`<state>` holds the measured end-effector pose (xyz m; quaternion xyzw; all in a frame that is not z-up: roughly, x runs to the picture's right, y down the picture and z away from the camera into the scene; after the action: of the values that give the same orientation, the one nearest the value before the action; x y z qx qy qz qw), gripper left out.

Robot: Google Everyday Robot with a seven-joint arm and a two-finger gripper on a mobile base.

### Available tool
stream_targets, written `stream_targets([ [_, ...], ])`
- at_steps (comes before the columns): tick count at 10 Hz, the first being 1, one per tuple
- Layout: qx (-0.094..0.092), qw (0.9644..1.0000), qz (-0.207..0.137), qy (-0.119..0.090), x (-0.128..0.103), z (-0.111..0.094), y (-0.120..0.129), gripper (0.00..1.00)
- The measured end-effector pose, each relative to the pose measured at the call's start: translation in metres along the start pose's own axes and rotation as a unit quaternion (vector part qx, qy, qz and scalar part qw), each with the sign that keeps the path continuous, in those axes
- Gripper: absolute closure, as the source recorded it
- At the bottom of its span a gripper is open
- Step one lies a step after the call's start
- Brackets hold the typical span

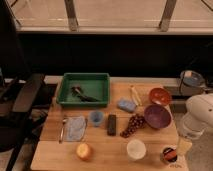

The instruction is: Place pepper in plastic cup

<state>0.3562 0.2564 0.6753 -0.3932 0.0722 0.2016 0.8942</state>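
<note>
The pepper [170, 152] is a small red-orange sliver at the table's front right corner, lying on or in a small dark tin [168, 157]. The light-blue plastic cup [96, 117] stands upright near the middle of the table, just in front of the green tray [65, 93]. My white arm [199, 116] comes in from the right edge. The gripper [183, 145] hangs below it, just right of the pepper and the tin, far right of the cup.
On the table: a purple bowl [156, 116], a red bowl [160, 96], grapes [132, 125], a black block [111, 124], a cream-white cup [136, 149], an orange fruit [83, 151], a blue cloth [76, 128], a blue sponge [126, 105]. A chair [22, 100] stands at the left.
</note>
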Motion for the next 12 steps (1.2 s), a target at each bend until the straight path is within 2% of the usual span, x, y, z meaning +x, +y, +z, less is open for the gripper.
stream_targets([
  [1, -0.013, 0.9999, 0.000, 0.000, 0.000, 0.007, 0.001, 0.30],
  [2, -0.022, 0.9998, 0.002, 0.000, 0.000, 0.012, 0.001, 0.38],
  [5, -0.044, 0.9990, 0.007, 0.000, 0.003, 0.021, 0.000, 0.68],
  [8, -0.052, 0.9985, 0.009, 0.011, 0.009, 0.024, -0.003, 0.91],
  [9, -0.048, 0.9987, 0.012, 0.011, 0.012, 0.021, -0.003, 0.90],
  [10, -0.040, 0.9991, 0.016, 0.006, 0.014, 0.012, -0.004, 0.84],
  [12, -0.015, 0.9997, 0.013, -0.015, 0.014, -0.014, -0.005, 0.64],
])
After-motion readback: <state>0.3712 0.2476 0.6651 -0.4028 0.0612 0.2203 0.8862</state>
